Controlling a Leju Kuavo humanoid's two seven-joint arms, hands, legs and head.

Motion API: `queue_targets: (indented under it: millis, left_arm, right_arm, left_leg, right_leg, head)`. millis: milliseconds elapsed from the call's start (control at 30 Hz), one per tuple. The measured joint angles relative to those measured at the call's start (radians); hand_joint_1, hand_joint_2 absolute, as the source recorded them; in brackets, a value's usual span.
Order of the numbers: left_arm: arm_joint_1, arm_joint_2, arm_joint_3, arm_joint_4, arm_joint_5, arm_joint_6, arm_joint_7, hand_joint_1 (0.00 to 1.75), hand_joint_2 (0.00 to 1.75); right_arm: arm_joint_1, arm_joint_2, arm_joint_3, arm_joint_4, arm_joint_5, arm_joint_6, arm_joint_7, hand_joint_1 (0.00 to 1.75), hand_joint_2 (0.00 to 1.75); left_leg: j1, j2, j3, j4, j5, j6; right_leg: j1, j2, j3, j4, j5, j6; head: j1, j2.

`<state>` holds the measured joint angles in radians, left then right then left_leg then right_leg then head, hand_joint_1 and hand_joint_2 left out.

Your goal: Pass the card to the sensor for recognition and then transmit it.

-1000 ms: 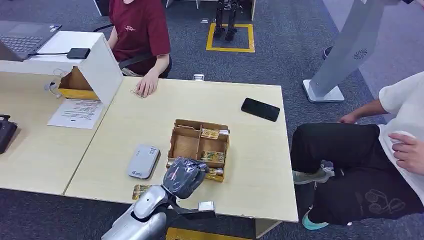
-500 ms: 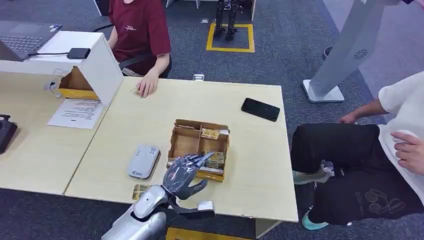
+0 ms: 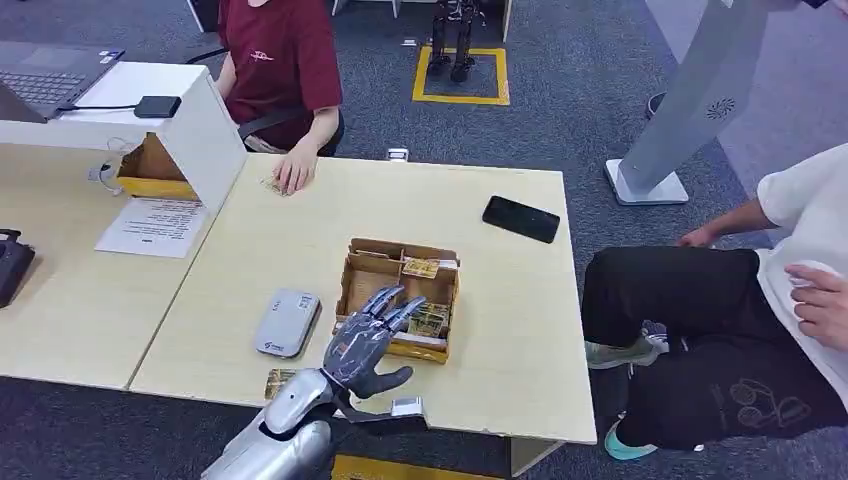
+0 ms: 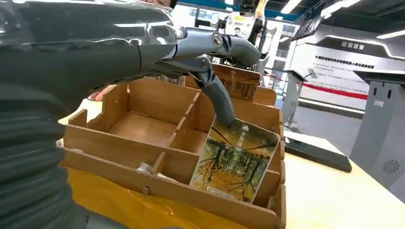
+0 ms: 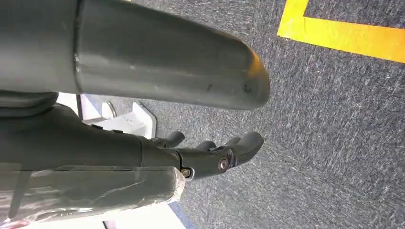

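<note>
The left hand (image 3: pixel 362 342) is reaching in over the near edge of the wooden card box (image 3: pixel 367 293), and its fingers (image 3: pixel 392 305) are now stretched out flat and spread, where a second ago they were balled up tight over the same spot and half a second ago only partly unfurled. It holds nothing: released, fingers apart. From the left wrist view one finger (image 4: pixel 218 99) angles down and its tip meets the top edge of a card (image 4: pixel 235 161) printed with a yellow forest scene, which stands tilted in the box's near right compartment; the box (image 4: pixel 143 121) has an empty larger compartment beside it. In the head view that same card (image 3: pixel 430 318) sits just past the fingertips, with another card (image 3: pixel 420 267) upright in the far right compartment. The grey card reader (image 3: pixel 286 322) lies flat on the table (image 3: pixel 500 290) just to the left of the box, unmoved, and a loose card (image 3: pixel 281 381) lies at the table's near edge beside the silver forearm. A black phone (image 3: pixel 520 218) rests near the far right side. A person in a red shirt (image 3: pixel 278 55) keeps a hand on the far edge of the table. The right hand (image 5: pixel 210 152) hangs over grey carpet, fingers loosely curled, holding nothing.
</note>
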<state>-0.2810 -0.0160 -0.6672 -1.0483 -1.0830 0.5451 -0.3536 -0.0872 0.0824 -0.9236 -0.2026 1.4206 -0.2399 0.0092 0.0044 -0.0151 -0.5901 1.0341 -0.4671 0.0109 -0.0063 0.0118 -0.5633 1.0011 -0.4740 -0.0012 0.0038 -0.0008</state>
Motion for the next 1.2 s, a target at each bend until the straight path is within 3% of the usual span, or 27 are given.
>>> queue_targets:
  millis: [667,1200]
  left_arm:
    - [0.000,0.001,0.010,-0.005,0.010,0.006,0.000,0.00,1.75]
    - [0.011,0.029,0.050,-0.149,0.011,0.014,-0.001,0.00,1.75]
  right_arm:
    - [0.000,0.000,0.000,0.000,0.001,0.000,0.005,0.00,0.00]
    - [0.000,0.000,-0.005,0.000,0.004,0.000,0.006,0.00,0.00]
  left_leg:
    - [0.000,0.000,0.000,0.000,0.000,0.000]
    - [0.000,0.000,0.000,0.000,0.000,0.000]
  right_leg:
    - [0.000,0.000,0.000,0.000,0.000,0.000]
    - [0.000,0.000,0.000,0.000,0.000,0.000]
  head:
    - [0.000,0.000]
    - [0.000,0.000]
